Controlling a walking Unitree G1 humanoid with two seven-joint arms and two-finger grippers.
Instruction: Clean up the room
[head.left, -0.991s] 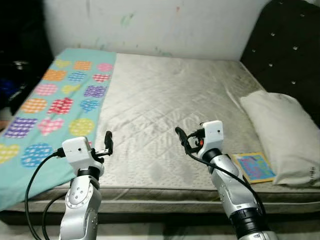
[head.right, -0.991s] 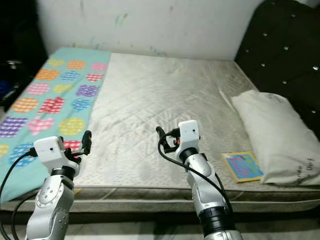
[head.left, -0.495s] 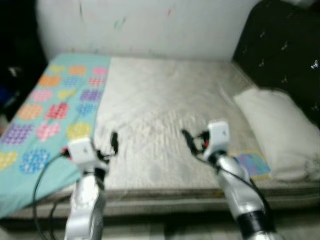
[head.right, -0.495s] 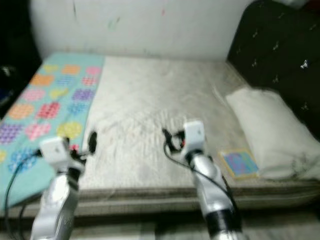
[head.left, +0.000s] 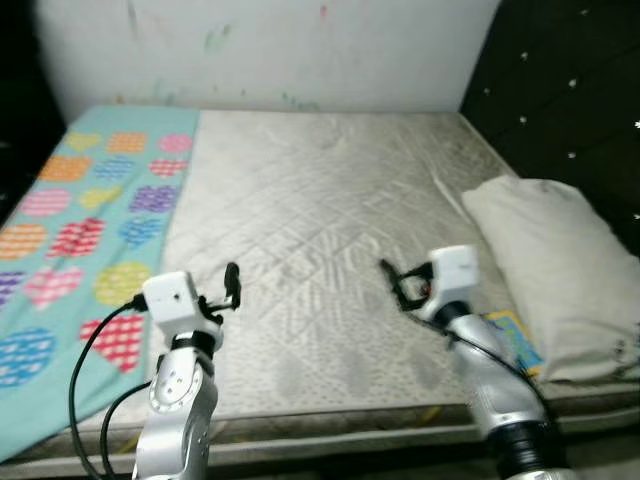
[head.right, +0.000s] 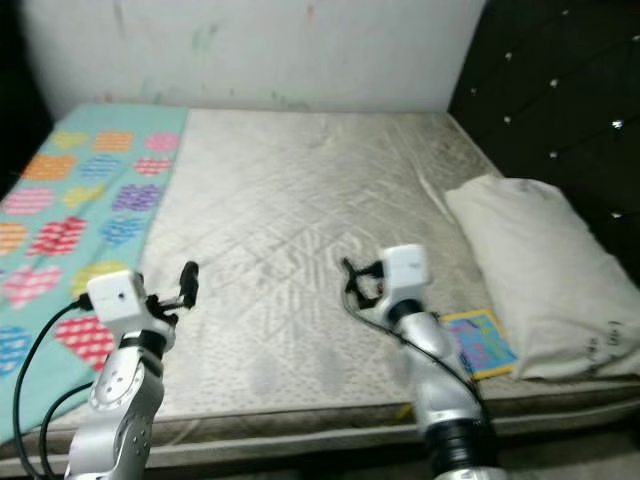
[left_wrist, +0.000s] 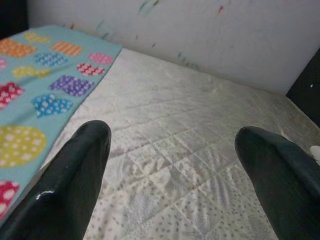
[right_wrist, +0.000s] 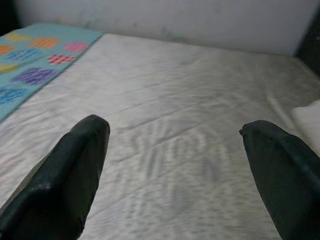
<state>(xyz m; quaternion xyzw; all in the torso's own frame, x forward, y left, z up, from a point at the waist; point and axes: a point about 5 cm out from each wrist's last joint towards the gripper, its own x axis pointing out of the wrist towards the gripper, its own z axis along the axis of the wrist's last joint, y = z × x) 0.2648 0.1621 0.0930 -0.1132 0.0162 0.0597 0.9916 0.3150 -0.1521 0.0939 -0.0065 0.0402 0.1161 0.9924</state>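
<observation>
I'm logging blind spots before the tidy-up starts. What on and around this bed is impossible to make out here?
- Colourful flat book: its near part is hidden behind the right arm in the left eye view; the cover print is too small to read.
- White pillow: the small dark marking near its corner is too small to read.
- Turquoise patterned blanket: cut off by the left edge.
- Black tufted headboard: cut off by the right edge.

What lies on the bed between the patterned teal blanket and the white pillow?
Mostly bare grey mattress separates the teal blanket from the pillow. A small colourful book lies beside the pillow near the front edge, as the right eye view shows.
</observation>
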